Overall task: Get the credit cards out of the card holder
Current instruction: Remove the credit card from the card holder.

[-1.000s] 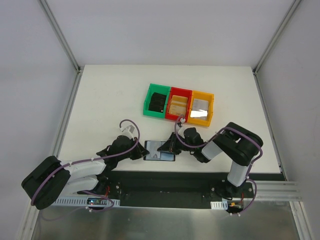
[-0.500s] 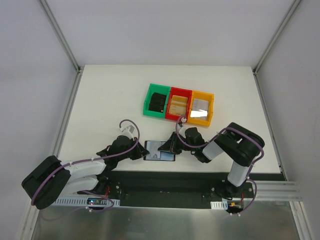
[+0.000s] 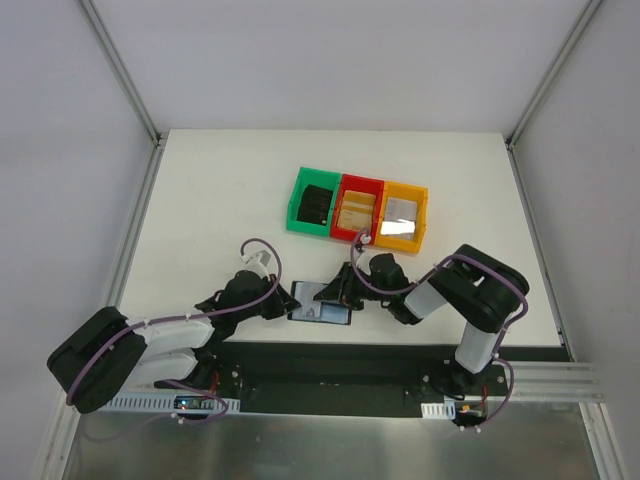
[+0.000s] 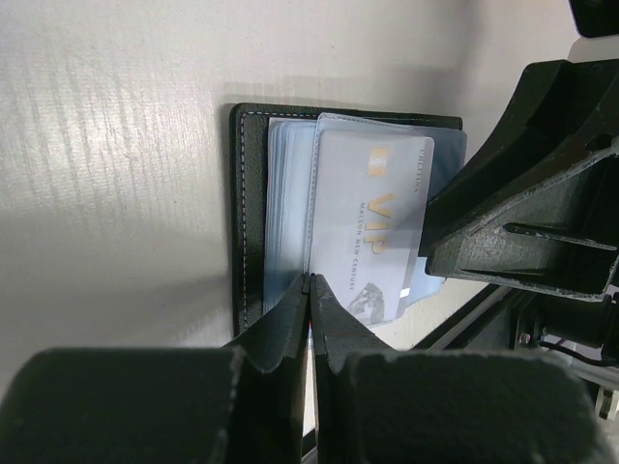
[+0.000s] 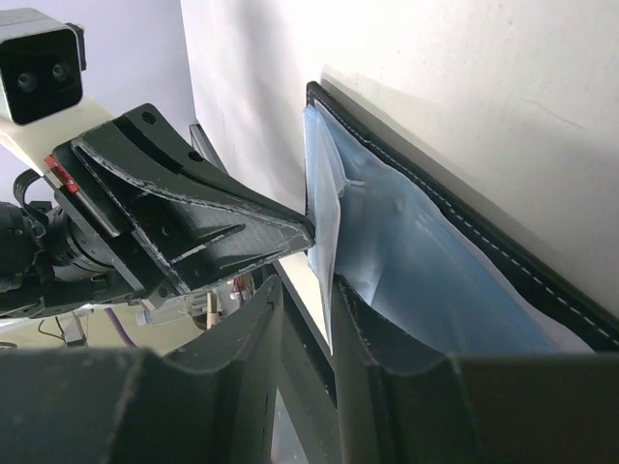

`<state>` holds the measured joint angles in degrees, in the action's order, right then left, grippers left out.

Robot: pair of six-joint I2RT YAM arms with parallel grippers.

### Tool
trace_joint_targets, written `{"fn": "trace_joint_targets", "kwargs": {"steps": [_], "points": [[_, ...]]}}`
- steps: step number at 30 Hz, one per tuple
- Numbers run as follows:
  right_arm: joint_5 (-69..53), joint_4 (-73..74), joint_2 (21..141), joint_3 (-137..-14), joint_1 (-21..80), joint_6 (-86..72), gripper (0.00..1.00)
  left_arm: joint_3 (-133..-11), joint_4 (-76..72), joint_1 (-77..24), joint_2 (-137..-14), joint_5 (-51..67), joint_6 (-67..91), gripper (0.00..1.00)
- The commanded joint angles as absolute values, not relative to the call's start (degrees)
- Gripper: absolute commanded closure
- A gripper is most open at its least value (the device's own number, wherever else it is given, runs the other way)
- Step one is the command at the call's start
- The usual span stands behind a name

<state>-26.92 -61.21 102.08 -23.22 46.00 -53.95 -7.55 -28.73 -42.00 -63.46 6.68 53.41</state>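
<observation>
- Currently the card holder is lying open on the white table near its front edge, between the two grippers.
- The left gripper is pressing its jaws fully together at the edge of the holder's blue sleeves.
- The right gripper is keeping its jaws narrowly apart, with a thin sleeve edge between them.
- A pale VIP card is sitting in the sleeves.

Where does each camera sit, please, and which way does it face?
Top external: above and behind the robot, looking down at the table; left arm, right arm show.
Left wrist: on the left arm, facing the card holder past its shut left gripper.
Right wrist: on the right arm, facing the card holder past its right gripper.
All share the card holder.
</observation>
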Motion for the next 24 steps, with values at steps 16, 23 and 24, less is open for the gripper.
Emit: {"fn": "trace_joint_targets", "kwargs": {"steps": [16, 23, 24], "points": [[-28.04, -67.06, 105.11, -27.77, 46.67, -56.42, 0.69, -6.68, -27.33, -44.03, -67.15, 8.09, 53.17, 1.0], [-28.65, -67.41, 105.21, -27.95, 46.76, -56.87, 0.7, -6.59, -27.33, -44.03, -66.97, 8.09, 53.17, 1.0], [-28.65, -67.41, 104.94, -27.95, 46.58, -56.78, 0.71, -6.5, -27.25, -44.12, -66.89, 7.91, 53.17, 1.0]]}}
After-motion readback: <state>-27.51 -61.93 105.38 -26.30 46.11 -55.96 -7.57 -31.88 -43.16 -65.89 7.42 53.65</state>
